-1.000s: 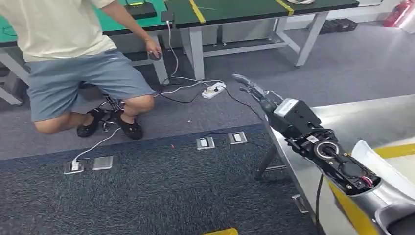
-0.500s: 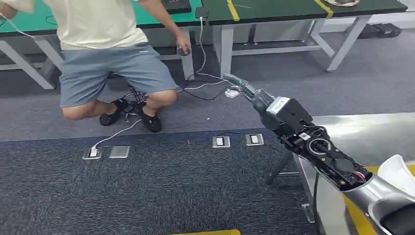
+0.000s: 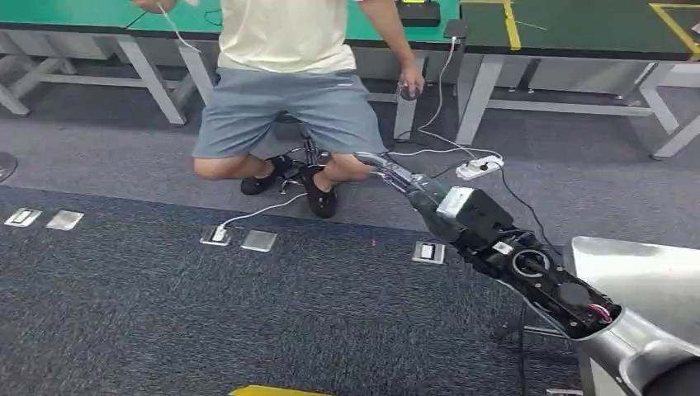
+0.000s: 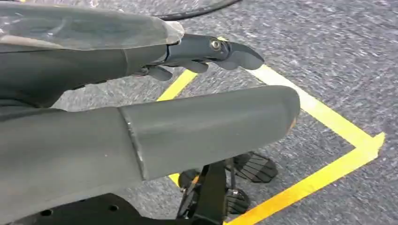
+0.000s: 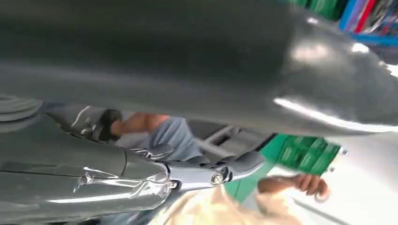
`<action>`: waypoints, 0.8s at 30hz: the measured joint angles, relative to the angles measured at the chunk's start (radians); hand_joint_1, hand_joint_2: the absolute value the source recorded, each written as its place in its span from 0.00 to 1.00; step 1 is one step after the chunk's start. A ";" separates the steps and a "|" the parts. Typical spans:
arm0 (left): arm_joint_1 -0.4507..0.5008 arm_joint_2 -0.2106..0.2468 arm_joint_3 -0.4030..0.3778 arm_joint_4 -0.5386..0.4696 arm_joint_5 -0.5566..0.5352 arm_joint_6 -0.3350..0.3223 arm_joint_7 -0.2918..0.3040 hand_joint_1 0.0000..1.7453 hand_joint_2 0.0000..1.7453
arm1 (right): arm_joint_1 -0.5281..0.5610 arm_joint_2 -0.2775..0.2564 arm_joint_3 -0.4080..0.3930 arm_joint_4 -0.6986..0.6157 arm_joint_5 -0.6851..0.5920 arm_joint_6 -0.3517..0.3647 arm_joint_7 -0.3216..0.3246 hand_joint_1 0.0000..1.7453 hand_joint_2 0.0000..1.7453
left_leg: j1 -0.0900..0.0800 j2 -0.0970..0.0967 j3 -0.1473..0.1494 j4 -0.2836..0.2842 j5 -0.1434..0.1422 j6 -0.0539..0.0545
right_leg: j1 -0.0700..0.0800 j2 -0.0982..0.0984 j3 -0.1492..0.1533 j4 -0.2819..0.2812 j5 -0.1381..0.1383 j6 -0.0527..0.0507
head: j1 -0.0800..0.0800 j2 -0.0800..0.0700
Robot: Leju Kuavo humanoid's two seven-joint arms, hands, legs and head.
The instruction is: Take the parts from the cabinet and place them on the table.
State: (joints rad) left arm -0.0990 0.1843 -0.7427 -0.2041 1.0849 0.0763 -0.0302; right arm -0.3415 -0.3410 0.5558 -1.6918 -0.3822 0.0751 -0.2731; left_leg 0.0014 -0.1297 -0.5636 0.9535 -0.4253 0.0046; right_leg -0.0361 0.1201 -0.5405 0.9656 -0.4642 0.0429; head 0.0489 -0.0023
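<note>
The robot seems to be between cabinet and table: ahead of its outstretched right hand (image 3: 388,167) lie grey carpet (image 3: 248,313) and green-topped workbenches (image 3: 578,25), where a person (image 3: 285,82) sits on a stool, while a bare metal table (image 3: 644,280) stands beside the right forearm. No cabinet, part or filled container can be made out. Both hands look released and hold nothing, the left hand (image 4: 197,49) with fingers extended over yellow floor tape (image 4: 328,173), so the next move probably calls for finding the cabinet.
</note>
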 joint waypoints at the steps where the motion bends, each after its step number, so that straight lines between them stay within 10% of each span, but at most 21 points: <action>1: 0.001 0.000 0.000 0.000 0.001 0.000 0.001 0.00 0.00 | 0.003 0.001 0.004 0.003 -0.005 0.005 -0.003 0.00 0.00 | 0.007 -0.013 -0.009 -0.007 0.007 -0.008 | 0.007 -0.010 -0.001 0.009 0.001 -0.004 | -0.001 0.000; 4: 0.009 0.003 0.000 0.000 0.002 0.000 0.002 0.00 0.00 | 0.002 0.017 0.019 0.012 -0.017 0.018 -0.013 0.00 0.00 | 0.012 -0.026 -0.016 -0.007 0.008 -0.024 | 0.004 -0.053 0.006 -0.001 0.006 -0.026 | -0.002 0.000; 5: 0.008 0.000 0.000 0.000 0.002 0.000 0.002 0.00 0.00 | 0.004 0.019 0.024 0.014 -0.018 0.021 -0.014 0.00 0.00 | 0.001 0.059 -0.030 0.026 -0.012 -0.030 | 0.007 -0.068 0.010 -0.004 0.006 -0.030 | -0.013 0.000; 6: 0.004 0.002 0.000 0.000 0.003 0.000 0.002 0.00 0.00 | 0.004 0.023 0.028 0.016 -0.018 0.022 -0.016 0.00 0.00 | 0.002 0.099 -0.064 0.092 -0.046 -0.035 | 0.010 -0.084 0.011 -0.004 0.004 -0.035 | -0.025 0.000; 8: 0.000 0.002 0.000 0.000 0.003 0.000 0.002 0.00 0.00 | 0.008 0.024 0.036 0.028 -0.018 0.024 -0.017 0.00 0.00 | 0.004 0.122 -0.157 0.267 -0.116 -0.039 | 0.017 -0.118 0.011 -0.004 0.001 -0.040 | -0.026 0.000; 10: 0.001 -0.002 0.000 0.000 0.004 0.000 0.002 0.00 0.00 | 0.017 0.025 0.045 0.045 -0.015 0.022 -0.019 0.00 0.00 | 0.005 0.123 -0.199 0.336 -0.122 -0.039 | 0.019 -0.150 0.012 -0.004 -0.002 -0.042 | -0.026 0.000; 13: 0.005 -0.002 0.000 0.000 0.008 0.000 0.002 0.00 0.00 | 0.026 0.030 0.052 0.071 -0.015 0.012 -0.026 0.00 0.00 | 0.000 0.147 -0.074 0.094 0.005 -0.023 | 0.022 -0.187 0.023 -0.004 -0.010 -0.041 | -0.027 0.000; 15: 0.001 0.001 0.000 0.000 0.010 0.000 0.002 0.00 0.00 | 0.032 0.030 0.050 0.090 -0.022 0.004 -0.032 0.00 0.00 | -0.017 0.199 -0.018 -0.005 0.017 -0.007 | 0.031 -0.207 0.026 -0.005 -0.019 -0.032 | -0.027 0.000; 19: 0.007 0.002 0.000 0.000 0.014 0.000 0.002 0.00 0.00 | 0.051 0.030 0.042 0.124 -0.031 -0.002 -0.040 0.00 0.00 | -0.011 0.153 -0.016 -0.020 0.021 0.008 | 0.034 -0.237 0.045 -0.015 -0.026 -0.015 | -0.024 0.000; 21: 0.010 0.001 0.000 0.000 0.015 0.000 0.002 0.00 0.00 | 0.053 0.029 0.039 0.135 -0.032 -0.002 -0.043 0.00 0.00 | -0.004 0.137 -0.002 -0.031 0.023 0.013 | 0.027 -0.143 0.025 0.038 -0.060 -0.007 | -0.017 0.000; 24: 0.005 -0.001 -0.001 0.000 0.018 0.000 0.003 0.00 0.00 | 0.069 0.028 0.033 0.163 -0.032 -0.009 -0.037 0.00 0.00 | -0.005 0.105 0.000 -0.030 0.021 0.019 | 0.027 -0.123 -0.110 0.294 -0.170 -0.003 | -0.006 0.000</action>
State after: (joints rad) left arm -0.0935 0.1835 -0.7435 -0.2045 1.1028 0.0763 -0.0275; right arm -0.2722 -0.3128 0.5886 -1.5286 -0.4143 0.0664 -0.3105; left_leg -0.0039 -0.0246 -0.5635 0.9237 -0.4040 0.0236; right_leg -0.0094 -0.0025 -0.6505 1.2597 -0.6344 0.0404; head 0.0431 -0.0023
